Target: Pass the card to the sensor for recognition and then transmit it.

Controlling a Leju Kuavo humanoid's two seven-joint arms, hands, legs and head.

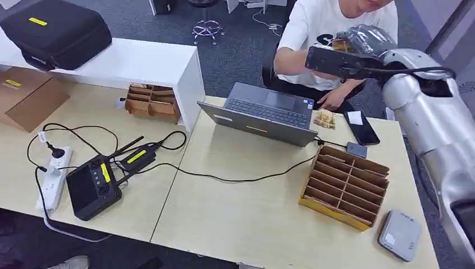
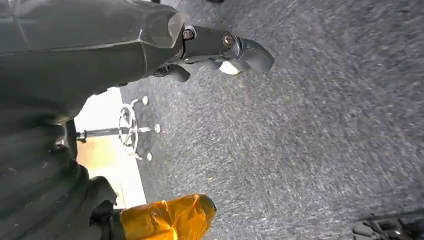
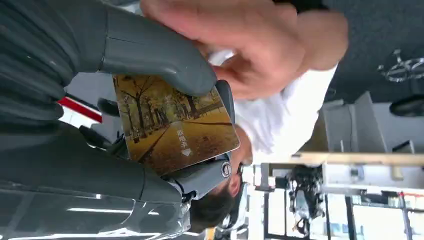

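Observation:
My right hand (image 1: 363, 40) is raised high at the far right of the table, in front of a seated person (image 1: 330, 22) in a white shirt. In the right wrist view this hand (image 3: 75, 105) pinches a card (image 3: 175, 125) printed with autumn trees between its thumb (image 3: 155, 50) and fingers. The person's hand (image 3: 240, 45) reaches in right at the card's far edge. The pale grey sensor box (image 1: 399, 234) lies on the table's near right corner, far below the hand. My left hand (image 2: 225, 47) hangs over the carpet, holding nothing.
A cardboard slotted organizer (image 1: 347, 185) stands left of the sensor. Beyond it are an open laptop (image 1: 263, 112), a phone (image 1: 361, 128), a small pile of cards (image 1: 324, 118) and cables. A controller (image 1: 92, 188) and power strip (image 1: 53, 176) lie at left.

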